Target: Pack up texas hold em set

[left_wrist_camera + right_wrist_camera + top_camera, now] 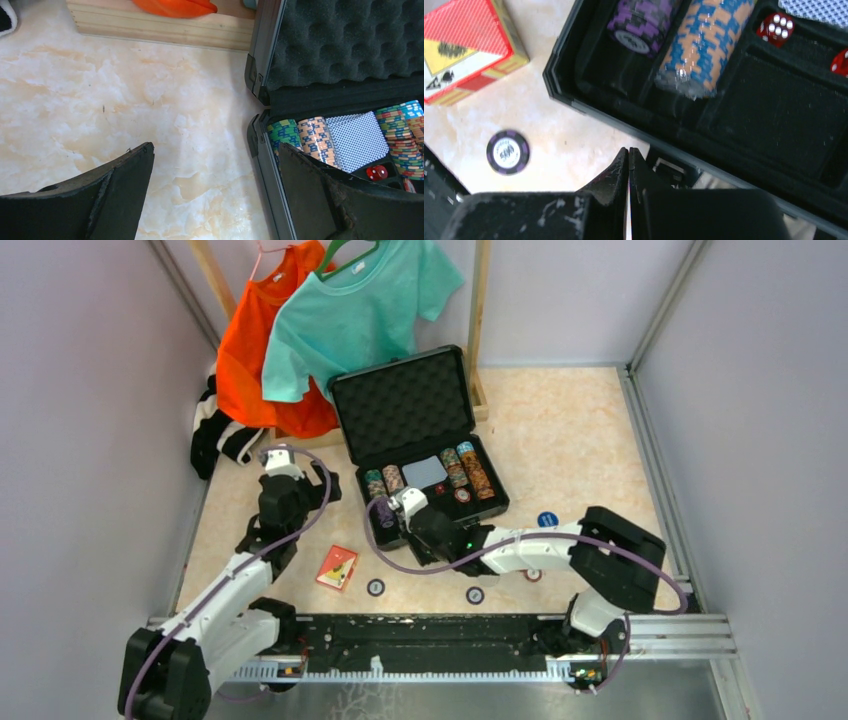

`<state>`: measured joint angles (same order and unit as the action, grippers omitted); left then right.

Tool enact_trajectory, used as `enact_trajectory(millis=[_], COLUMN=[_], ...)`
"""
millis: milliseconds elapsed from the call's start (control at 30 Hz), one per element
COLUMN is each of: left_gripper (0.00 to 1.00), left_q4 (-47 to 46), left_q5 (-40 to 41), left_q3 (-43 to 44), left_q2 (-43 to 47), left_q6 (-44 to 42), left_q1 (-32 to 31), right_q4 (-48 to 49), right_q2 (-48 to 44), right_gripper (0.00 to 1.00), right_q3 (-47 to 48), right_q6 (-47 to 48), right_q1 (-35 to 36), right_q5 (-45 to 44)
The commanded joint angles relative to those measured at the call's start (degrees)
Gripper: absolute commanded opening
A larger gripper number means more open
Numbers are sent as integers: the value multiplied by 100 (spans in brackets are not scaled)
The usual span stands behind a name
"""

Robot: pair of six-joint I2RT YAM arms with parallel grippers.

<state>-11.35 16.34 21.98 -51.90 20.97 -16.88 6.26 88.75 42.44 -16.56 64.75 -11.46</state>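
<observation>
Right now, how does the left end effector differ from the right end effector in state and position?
The left end effector is open; the right end effector is shut. The left end effector hangs over the table, left of the case; the right end effector is at its front edge. Both have black fingers and are near the open case.

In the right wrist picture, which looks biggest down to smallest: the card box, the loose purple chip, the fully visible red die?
1. card box: largest, even cut off by the frame edge.
2. loose purple chip and red die: nearly alike, too close to rank.
</observation>
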Motion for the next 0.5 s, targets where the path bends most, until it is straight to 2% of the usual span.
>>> enact_trajectory(millis=[0, 467], left_gripper=[99, 99], left_q4=[104, 453], left_q5=[-182, -369], left_q3=[-151, -144], left_q2=[124, 313], left_q6=[67, 165], left_q1=[1, 1], right_q4=[250, 358], right_q2=[494, 1346], right_gripper=[0, 0], right_q3=[688, 1455], right_q6=[53, 325], right_q1=[29, -15], right_q5=[-364, -329])
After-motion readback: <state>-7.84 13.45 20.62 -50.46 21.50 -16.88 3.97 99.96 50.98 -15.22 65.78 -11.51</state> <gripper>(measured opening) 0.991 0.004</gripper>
